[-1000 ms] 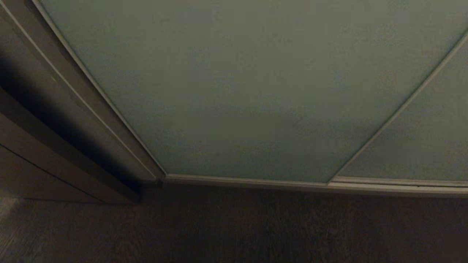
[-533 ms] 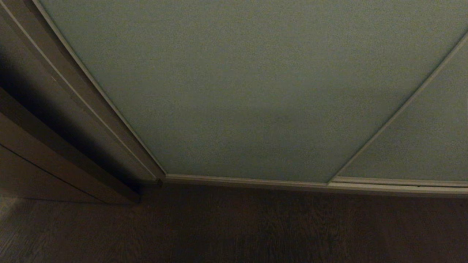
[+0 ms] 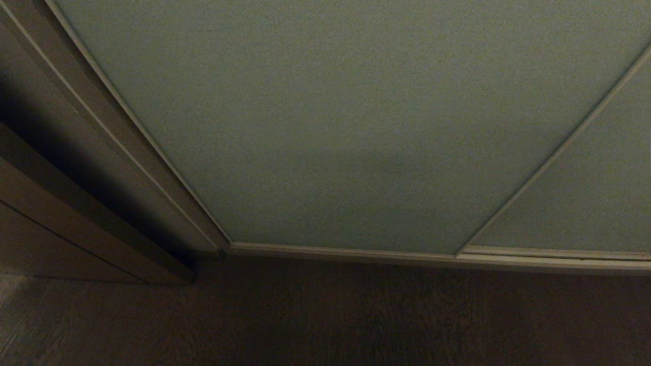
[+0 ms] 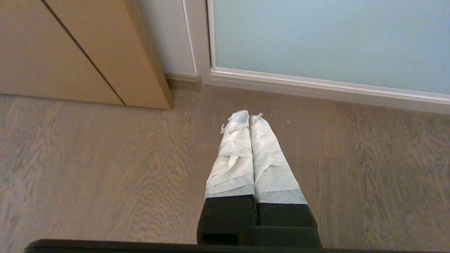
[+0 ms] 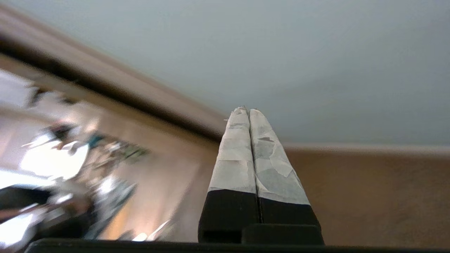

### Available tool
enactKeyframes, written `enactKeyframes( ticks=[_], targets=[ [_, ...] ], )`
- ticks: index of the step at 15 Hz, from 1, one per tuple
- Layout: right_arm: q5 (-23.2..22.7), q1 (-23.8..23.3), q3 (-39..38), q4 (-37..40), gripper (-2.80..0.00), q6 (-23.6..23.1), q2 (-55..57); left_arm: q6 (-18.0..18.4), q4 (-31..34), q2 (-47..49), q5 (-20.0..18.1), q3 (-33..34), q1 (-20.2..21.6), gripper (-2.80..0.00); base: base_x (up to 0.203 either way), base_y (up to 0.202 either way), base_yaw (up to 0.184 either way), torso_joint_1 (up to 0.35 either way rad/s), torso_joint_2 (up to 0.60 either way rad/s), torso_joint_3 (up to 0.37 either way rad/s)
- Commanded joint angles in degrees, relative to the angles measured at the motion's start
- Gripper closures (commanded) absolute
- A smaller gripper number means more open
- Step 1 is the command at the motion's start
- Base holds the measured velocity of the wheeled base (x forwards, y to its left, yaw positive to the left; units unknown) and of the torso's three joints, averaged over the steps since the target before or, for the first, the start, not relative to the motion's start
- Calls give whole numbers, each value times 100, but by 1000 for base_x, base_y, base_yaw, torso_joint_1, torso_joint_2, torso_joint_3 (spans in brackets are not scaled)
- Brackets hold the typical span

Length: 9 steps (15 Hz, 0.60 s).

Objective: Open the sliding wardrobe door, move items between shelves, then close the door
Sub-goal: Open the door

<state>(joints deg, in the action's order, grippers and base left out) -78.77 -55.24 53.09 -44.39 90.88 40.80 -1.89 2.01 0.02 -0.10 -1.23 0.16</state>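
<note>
The sliding wardrobe door (image 3: pixel 325 122) fills most of the head view, a broad matte grey-green panel standing fully across the opening, its lower rail meeting the dark wood floor (image 3: pixel 325 320) and its left upright lying against the brown side trim (image 3: pixel 101 168). It looks like a big, stiff, fairly heavy slab that should roll sideways in its track rather than swing, and its face looks smooth and offers nothing to pinch, so the likely place to take it is the thin pale metal frame (image 3: pixel 152 147) along the left edge, where a fingertip could hook or press and push it along (a flat push on the panel might simply slip). A second panel (image 3: pixel 585 203) overlaps on the right, which suggests the door has room to travel that way. Neither arm shows in the head view. The left gripper (image 4: pixel 249 117) hangs low over the floor, short of the bottom rail, its taped fingers pressed together on nothing. The right gripper (image 5: pixel 246 111), likewise pressed together and empty, points toward the pale panel near a brown edge, though how close it is cannot be told. The floor ahead gives open room; the tight spot is the corner where the frame meets the trim. No shelves or toys are visible with the door closed.
</note>
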Motion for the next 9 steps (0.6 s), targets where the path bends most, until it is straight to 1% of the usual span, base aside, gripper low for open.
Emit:
enactKeyframes(
  ticks=[1,2,3,4,7,9],
  targets=[
    [-14,-667,35,-13,0,65,-214,-4,1,-2,1,0,2,0,0,0,0,0,0,0],
    [-9,-844,117,-21,0,96,-274,4,1,-2,1,0,2,0,0,0,0,0,0,0],
    [-19,-839,368,47,0,138,-234,-4,1,-2,1,0,2,0,0,0,0,0,0,0],
    [-14,-802,665,312,0,166,-206,-4,1,-2,1,0,2,0,0,0,0,0,0,0],
    [18,-632,2190,2058,0,156,61,3,1,-2,1,0,2,0,0,0,0,0,0,0],
    [43,-383,3330,3528,0,93,368,-4,1,-2,1,0,2,0,0,0,0,0,0,0]
  ],
)
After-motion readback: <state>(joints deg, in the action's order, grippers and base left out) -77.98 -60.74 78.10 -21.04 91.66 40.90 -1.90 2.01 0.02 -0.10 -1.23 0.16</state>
